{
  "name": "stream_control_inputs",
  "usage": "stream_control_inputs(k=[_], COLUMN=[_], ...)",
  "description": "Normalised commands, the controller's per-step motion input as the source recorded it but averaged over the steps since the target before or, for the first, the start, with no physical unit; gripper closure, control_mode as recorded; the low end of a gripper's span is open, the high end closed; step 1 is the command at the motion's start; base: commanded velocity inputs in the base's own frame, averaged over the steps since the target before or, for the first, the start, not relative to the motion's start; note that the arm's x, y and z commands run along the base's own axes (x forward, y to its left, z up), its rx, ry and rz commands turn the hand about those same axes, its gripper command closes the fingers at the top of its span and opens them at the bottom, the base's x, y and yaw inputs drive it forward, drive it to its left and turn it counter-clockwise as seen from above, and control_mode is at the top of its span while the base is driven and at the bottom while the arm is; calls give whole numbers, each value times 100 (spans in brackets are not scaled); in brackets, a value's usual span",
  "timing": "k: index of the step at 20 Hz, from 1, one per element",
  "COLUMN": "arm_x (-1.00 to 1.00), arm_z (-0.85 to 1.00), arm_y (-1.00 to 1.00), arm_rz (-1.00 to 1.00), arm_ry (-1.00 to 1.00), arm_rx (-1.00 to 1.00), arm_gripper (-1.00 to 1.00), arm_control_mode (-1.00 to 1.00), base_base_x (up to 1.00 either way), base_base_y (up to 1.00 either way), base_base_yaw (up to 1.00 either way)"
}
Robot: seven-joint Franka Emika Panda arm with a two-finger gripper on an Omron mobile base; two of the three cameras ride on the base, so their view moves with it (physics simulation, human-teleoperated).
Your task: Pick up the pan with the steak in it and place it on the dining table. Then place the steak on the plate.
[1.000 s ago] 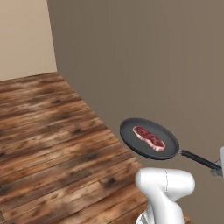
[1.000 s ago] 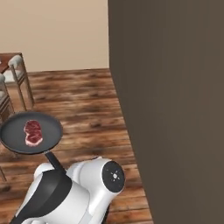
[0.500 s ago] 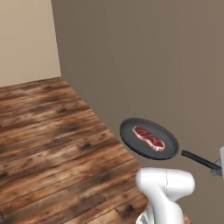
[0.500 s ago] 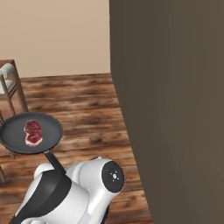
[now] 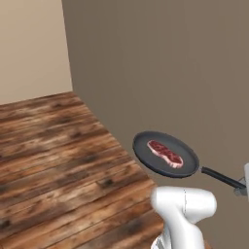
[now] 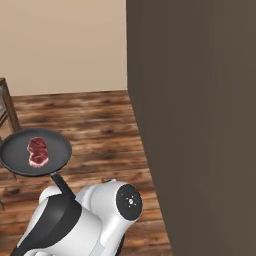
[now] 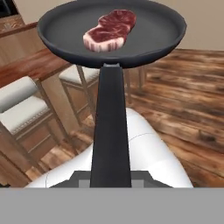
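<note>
A: Left base view, item one?
B: Pan (image 5: 166, 155), dark, round, held level in the air above the plank floor (image 5: 58, 160), beside a grey-brown wall (image 5: 160, 63). Steak (image 5: 165, 152) lies flat inside it, near the middle. Handle runs away from the bowl toward the gripper at the right edge, where the grip itself is cut off.

A: Right base view?
B: Same pan (image 6: 35, 152) at the left, steak (image 6: 37, 151) inside. Handle slants down behind the arm's dark joint. Wooden furniture (image 6: 6, 107) at the left edge.

A: Hand view?
B: Gripper (image 7: 110, 175) at the bottom, jaws drawn narrow and clamped on the handle's near end. Pan (image 7: 153, 30) stands straight ahead of the jaws, steak (image 7: 109, 29) on its floor, slightly left of the handle line. Below the pan, left of the jaws: stools with pale seats (image 7: 19, 107) and a wooden table edge (image 7: 26, 68).
</note>
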Motion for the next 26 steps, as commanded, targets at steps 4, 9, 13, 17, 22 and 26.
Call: stream_control_inputs(k=[4,9,13,17,22,26], arm_x=[0,0,0,0,0,0], arm_z=[0,0,0,0,0,0], arm_y=[0,0,0,0,0,0], arm_rz=[0,0,0,0,0,0], arm_ry=[0,0,0,0,0,0], arm_rx=[0,0,0,0,0,0], arm_gripper=[100,100,100,100,100,100], arm_control_mode=[100,100,100,100,100,100], base_base_x=[100,100,100,100,100,100], base_base_y=[3,3,2,1,1,2], base_base_yaw=[0,0,0,0,0,0])
